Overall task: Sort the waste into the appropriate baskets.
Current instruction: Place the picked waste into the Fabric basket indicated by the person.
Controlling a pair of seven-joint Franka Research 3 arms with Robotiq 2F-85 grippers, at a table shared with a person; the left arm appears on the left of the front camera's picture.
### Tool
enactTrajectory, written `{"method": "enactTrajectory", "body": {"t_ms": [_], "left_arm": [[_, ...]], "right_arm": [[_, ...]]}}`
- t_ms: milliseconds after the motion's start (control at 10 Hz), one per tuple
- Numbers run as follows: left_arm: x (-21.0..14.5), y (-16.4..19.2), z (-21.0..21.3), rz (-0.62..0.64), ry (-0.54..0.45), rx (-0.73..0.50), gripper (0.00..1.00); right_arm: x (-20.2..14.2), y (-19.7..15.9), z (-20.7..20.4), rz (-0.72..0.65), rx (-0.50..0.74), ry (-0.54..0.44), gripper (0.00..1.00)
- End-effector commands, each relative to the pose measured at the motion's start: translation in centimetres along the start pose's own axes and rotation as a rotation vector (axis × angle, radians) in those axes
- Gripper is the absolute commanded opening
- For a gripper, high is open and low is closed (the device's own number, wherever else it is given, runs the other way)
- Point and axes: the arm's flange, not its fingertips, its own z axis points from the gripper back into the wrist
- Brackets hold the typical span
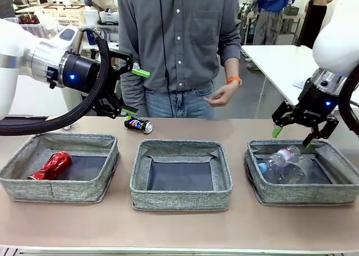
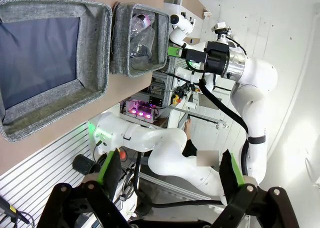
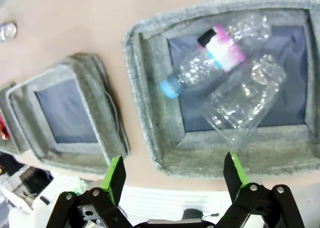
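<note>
- Right gripper [image 1: 293, 137]: jaws apart, holding nothing, poised just above the far rim of the right basket [image 1: 342, 191].
- Right basket contents: two clear plastic bottles lying on their sides and touching, one with a pink label and blue cap [image 3: 210, 55], one plain [image 3: 245, 95].
- Left gripper [image 1: 136, 92]: jaws apart, empty, raised above the table [image 1: 179, 228] and pointing sideways towards the person.
- Left basket [image 1: 56, 190]: one red can [image 1: 51, 165], crushed, on the floor of the basket.
- Middle basket [image 1: 179, 200]: dark floor bare.
- Dark can [image 1: 138, 124]: on its side on the table, behind the gap between the left and middle baskets, below the left gripper.
- Person's hand [image 1: 221, 94]: held at waist height, clear of the table.
- Step in hand, as judged: bottles are sorted; the dark can is the item left on the table.
- Next move calls for: left gripper tilting down, straddling the can across its body, closing, then carrying it to the left basket beside the red can.
</note>
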Motion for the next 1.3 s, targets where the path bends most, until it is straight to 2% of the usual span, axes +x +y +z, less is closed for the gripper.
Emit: {"method": "enactTrajectory", "body": {"t_ms": [0,100,200,300,500,600,800,1000,1100,1200], "left_arm": [[0.0,-0.1,0.0,-0.002,0.001,0.007,1.00],[0.0,-0.1,0.0,-0.002,0.001,0.007,1.00],[0.0,-0.1,0.0,-0.002,0.001,0.007,1.00],[0.0,-0.1,0.0,-0.002,0.001,0.007,1.00],[0.0,-0.1,0.0,-0.002,0.001,0.007,1.00],[0.0,-0.1,0.0,-0.002,0.001,0.007,1.00],[0.0,-0.1,0.0,-0.002,0.001,0.007,1.00],[0.0,-0.1,0.0,-0.002,0.001,0.007,1.00],[0.0,-0.1,0.0,-0.002,0.001,0.007,1.00],[0.0,-0.1,0.0,-0.002,0.001,0.007,1.00]], "right_arm": [[0.1,2.0,1.3,0.083,0.142,-0.024,1.00],[0.0,3.4,2.6,0.208,0.289,-0.070,1.00],[0.1,4.6,3.5,0.354,0.441,-0.079,1.00],[0.5,5.4,3.7,0.423,0.587,-0.059,1.00],[1.0,6.0,3.1,0.611,0.902,-0.163,1.00],[1.3,6.6,2.6,0.657,1.054,-0.216,1.00],[2.7,10.7,0.9,0.466,1.043,-0.062,1.00],[3.7,14.2,1.6,0.284,1.134,0.329,1.00],[3.5,14.5,3.0,0.104,1.152,0.480,1.00],[3.1,14.4,4.8,-0.049,1.086,0.477,1.00]]}}
